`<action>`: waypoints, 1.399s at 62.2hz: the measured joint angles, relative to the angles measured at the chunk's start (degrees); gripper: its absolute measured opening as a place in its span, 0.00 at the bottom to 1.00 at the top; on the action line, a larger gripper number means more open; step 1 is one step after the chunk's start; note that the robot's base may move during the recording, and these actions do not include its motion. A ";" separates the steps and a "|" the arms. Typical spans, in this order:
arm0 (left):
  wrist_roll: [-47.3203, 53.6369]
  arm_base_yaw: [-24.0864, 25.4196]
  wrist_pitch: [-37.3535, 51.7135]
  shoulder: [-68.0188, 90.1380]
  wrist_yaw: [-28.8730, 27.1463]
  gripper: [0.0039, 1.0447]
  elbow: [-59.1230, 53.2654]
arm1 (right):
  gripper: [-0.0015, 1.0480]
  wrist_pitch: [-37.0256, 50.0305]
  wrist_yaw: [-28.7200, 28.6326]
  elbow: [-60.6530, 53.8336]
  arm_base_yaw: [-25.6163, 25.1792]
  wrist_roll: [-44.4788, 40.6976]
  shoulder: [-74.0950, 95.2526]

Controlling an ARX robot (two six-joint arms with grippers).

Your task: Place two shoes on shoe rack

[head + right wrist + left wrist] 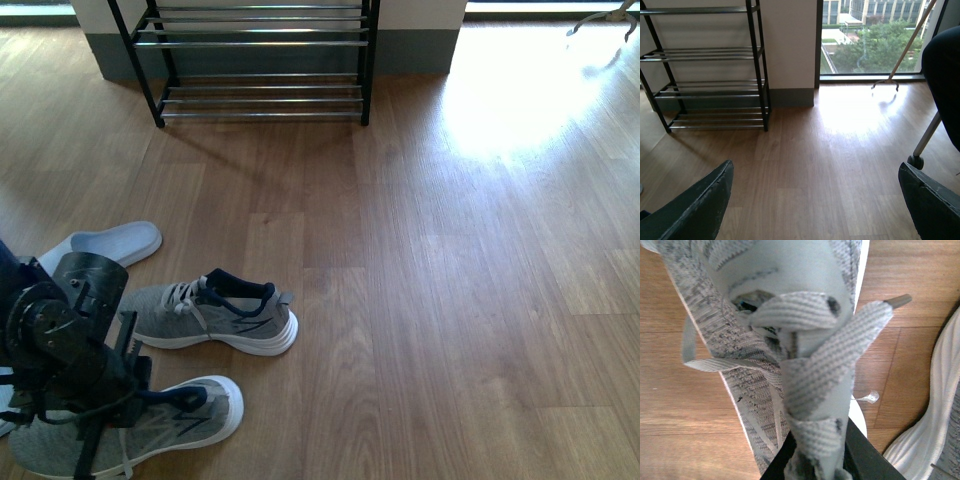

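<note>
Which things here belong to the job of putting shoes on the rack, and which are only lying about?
For the job: near grey sneaker, far grey sneaker, shoe rack.
Only lying about: pale blue slide sandal, office chair, thin metal stand by the window.

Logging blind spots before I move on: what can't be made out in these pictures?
- Left hand: grip on near sneaker unclear; laces fill the left wrist view, the arm covers it in front view.
- Rack: upper shelves cut off by front view's top edge.
- Sandal: one end hidden behind the arm, front view.
</note>
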 joint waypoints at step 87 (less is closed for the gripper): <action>72.02 1.18 -32.55 -132.85 -48.35 0.02 -54.01 | 0.91 0.00 0.00 0.00 0.00 0.00 0.00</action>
